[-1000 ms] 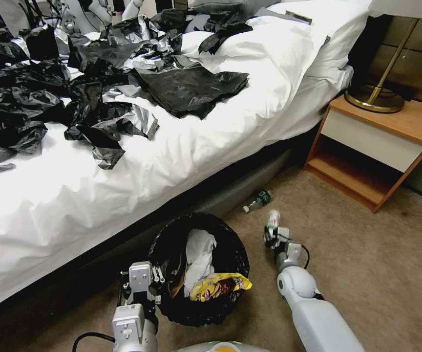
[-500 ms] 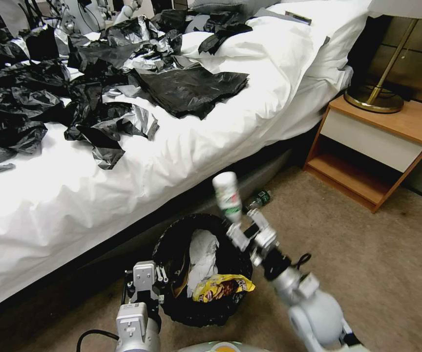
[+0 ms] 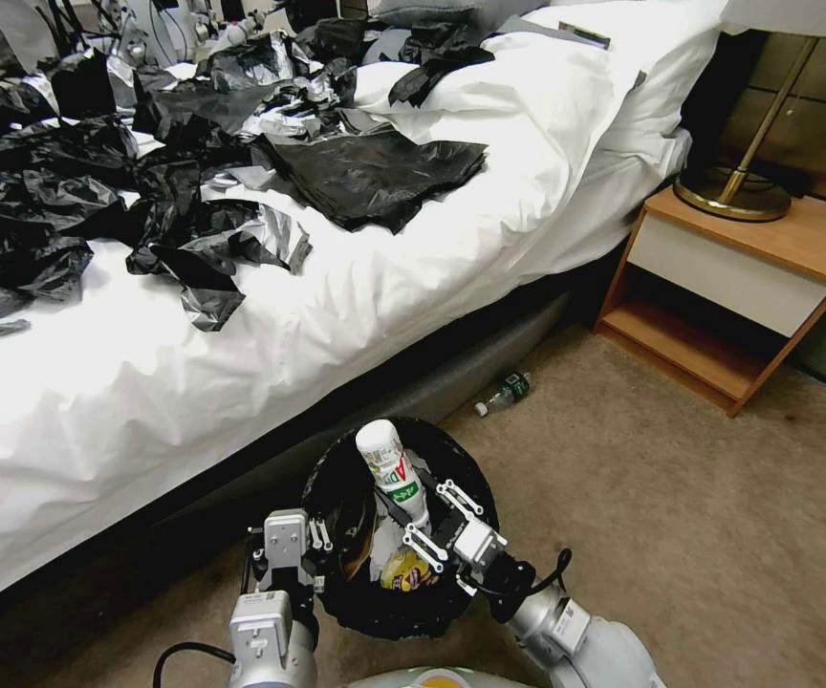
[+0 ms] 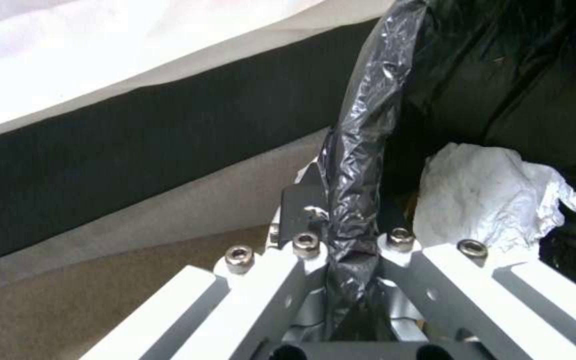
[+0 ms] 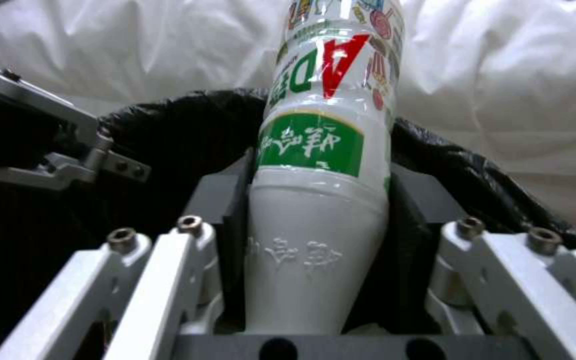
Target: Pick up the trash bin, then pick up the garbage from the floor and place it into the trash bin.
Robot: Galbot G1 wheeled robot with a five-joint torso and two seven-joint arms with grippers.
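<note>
Now the right end effector grips a white bottle above the trash bin, whose rim the left end effector pinches; release comes next.

bed crowds the trash bin; open floor toward the nightstand.

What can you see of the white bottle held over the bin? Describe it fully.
The white bottle is glossy plastic with a green label band, red lettering and embossed characters on its tapered end. It tilts above the trash bin, clamped at that narrow end by the right hand, its wide end pointing toward the bed. Nothing else touches it.
</note>
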